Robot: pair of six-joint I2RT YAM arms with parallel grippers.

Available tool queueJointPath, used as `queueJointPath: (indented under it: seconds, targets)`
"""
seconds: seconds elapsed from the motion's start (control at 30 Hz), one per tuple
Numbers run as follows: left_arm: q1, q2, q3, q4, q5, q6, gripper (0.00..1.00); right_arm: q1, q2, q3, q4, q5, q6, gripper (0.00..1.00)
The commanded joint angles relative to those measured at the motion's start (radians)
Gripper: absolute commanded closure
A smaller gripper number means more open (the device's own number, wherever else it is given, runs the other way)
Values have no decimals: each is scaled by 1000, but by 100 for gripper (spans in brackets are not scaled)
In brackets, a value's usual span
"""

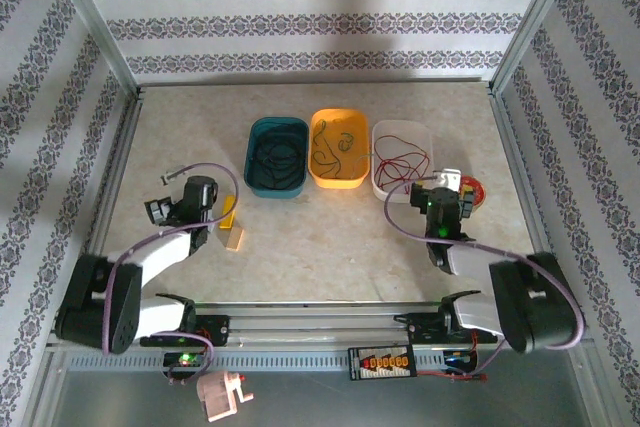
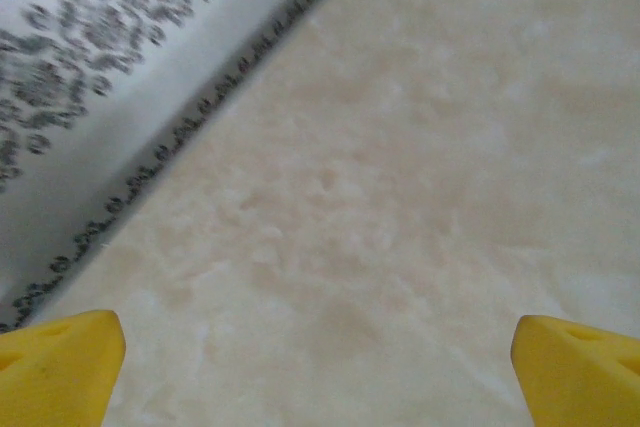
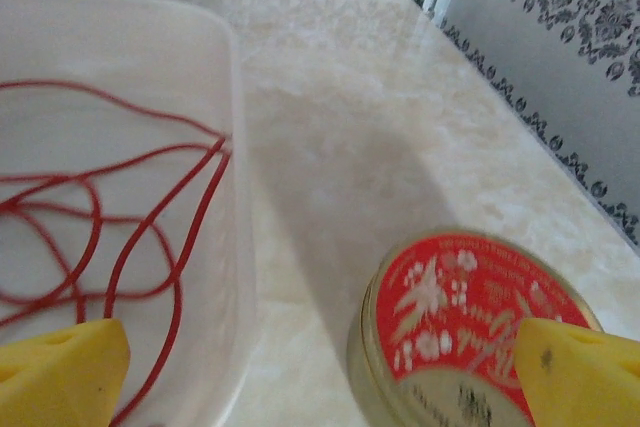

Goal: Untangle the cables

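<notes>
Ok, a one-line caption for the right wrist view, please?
Open right gripper hovers between a white tray holding loops of red cable and a red-lidded round tin on the table.

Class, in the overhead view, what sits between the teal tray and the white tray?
The orange tray, with a thin dark cable inside, sits between the teal tray and the white tray; the top external view shows this.
</notes>
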Motion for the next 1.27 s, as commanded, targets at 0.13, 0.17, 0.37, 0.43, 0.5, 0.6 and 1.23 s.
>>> queueJointPath:
  seconds: [0.13, 0.17, 0.37, 0.43, 0.5, 0.6, 1.23]
  targets:
    - [31, 182, 87, 351, 258, 196, 1, -109, 224, 58, 320, -322, -45, 2]
    - [33, 202, 93, 377, 283, 214, 1, -115, 223, 60, 304, -344, -49, 2]
    - [87, 246, 60, 491, 395, 226, 1, -122, 255, 74, 335, -326, -33, 2]
    - [94, 247, -5, 625, 465, 249, 1, -122, 257, 87, 321, -305, -25, 2]
    - [105, 277, -50, 728, 532, 250, 1, -121, 257, 95, 305, -289, -20, 2]
    - [113, 272, -63, 717, 546, 245, 1, -120, 256, 99, 297, -289, -21, 2]
    - [131, 308, -60, 785, 557, 241, 1, -166, 252, 125, 260, -393, 3, 2]
